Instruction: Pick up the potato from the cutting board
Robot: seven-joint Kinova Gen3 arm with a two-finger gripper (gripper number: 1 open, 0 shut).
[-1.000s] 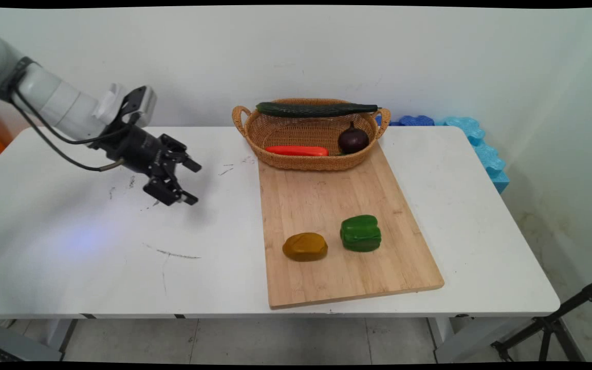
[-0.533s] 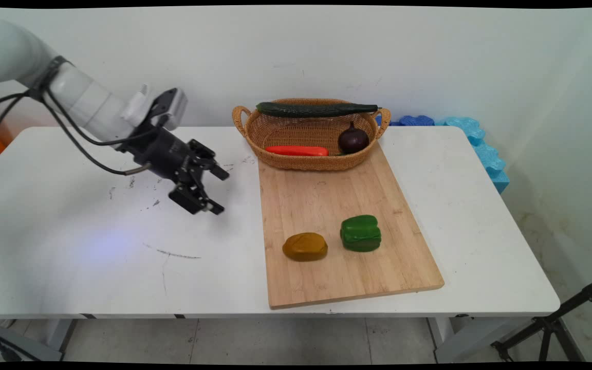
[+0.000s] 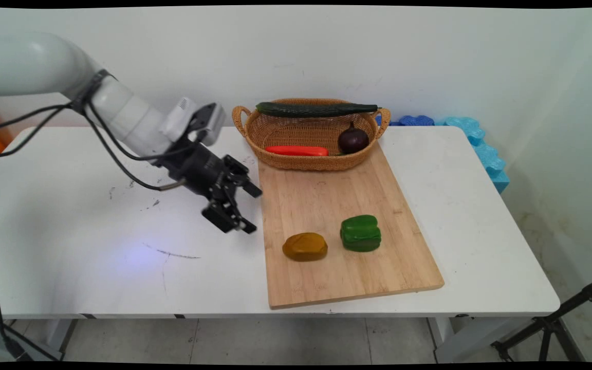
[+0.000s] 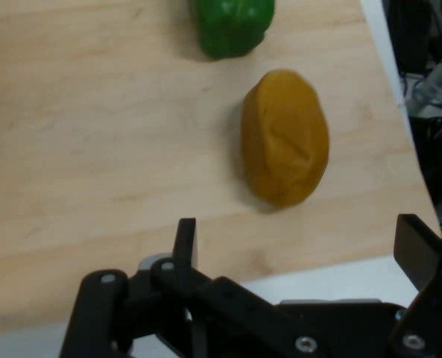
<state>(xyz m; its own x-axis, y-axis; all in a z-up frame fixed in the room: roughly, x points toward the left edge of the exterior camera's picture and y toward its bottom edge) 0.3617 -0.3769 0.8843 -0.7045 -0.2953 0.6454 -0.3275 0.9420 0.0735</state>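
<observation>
White arm reaches in from upper left, angled down-right, end effector (image 3: 252, 209) w/ fingers spread, empty.

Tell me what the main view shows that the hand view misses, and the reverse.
Only the main view: the wicker basket holding a cucumber, a red chili pepper and a dark onion. Only the hand view: the crease across the brown potato's top, seen close. Both: the open end effector, the cutting board and the green pepper.
</observation>
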